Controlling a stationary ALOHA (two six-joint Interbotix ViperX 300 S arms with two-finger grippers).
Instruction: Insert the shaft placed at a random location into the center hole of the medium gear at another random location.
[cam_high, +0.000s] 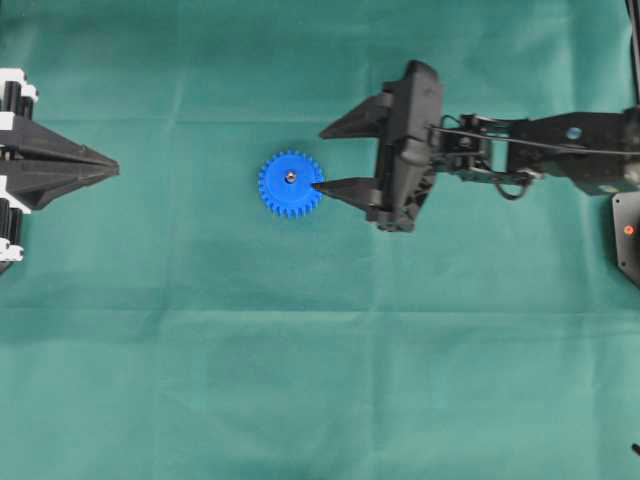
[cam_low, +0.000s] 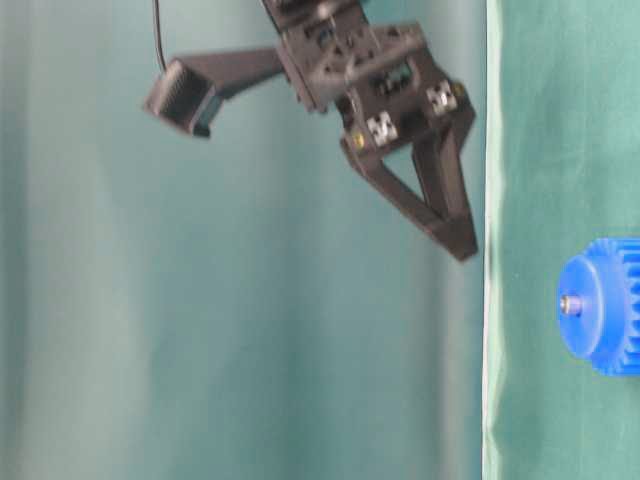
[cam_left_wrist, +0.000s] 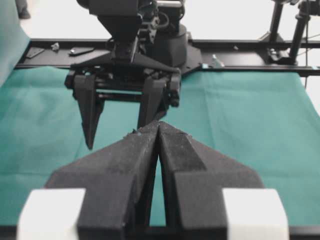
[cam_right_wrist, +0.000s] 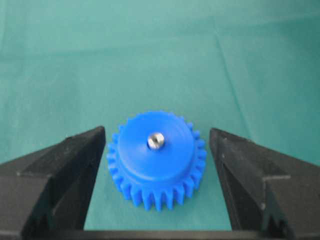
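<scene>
Setting: a table covered in a green cloth (cam_high: 320, 400), seen from above, from table level, and from both wrist cameras.

Medium gear: a bright blue toothed plastic gear (cam_high: 290, 184) lies flat near the middle of the table, slightly toward its far edge in the overhead view.

Shaft: a tiny silvery pin (cam_right_wrist: 156, 140) stands upright in the center hole (cam_high: 289, 177) of the gear, its rounded top poking just above the raised hub. From these views the insertion looks done, though how deep the pin sits cannot be told.

Right gripper: the right gripper (cam_high: 320, 158) has its fingers spread wide and holds nothing. In the overhead view one fingertip overlaps the gear's rim; the table-level view shows the fingers raised clear above it. Its wrist camera looks down with the gear framed between the two fingers.

Left gripper: the left gripper (cam_high: 112, 167) sits at the table's left edge, well apart from the gear, its fingers pressed together with nothing between them.

Handling: the pin looks light, stiff, smooth and likely slippery; only its short exposed top offers a hold. The gear looks light and rigid, best pinched across its toothed rim, and a nudge could slide it on the cloth.
</scene>
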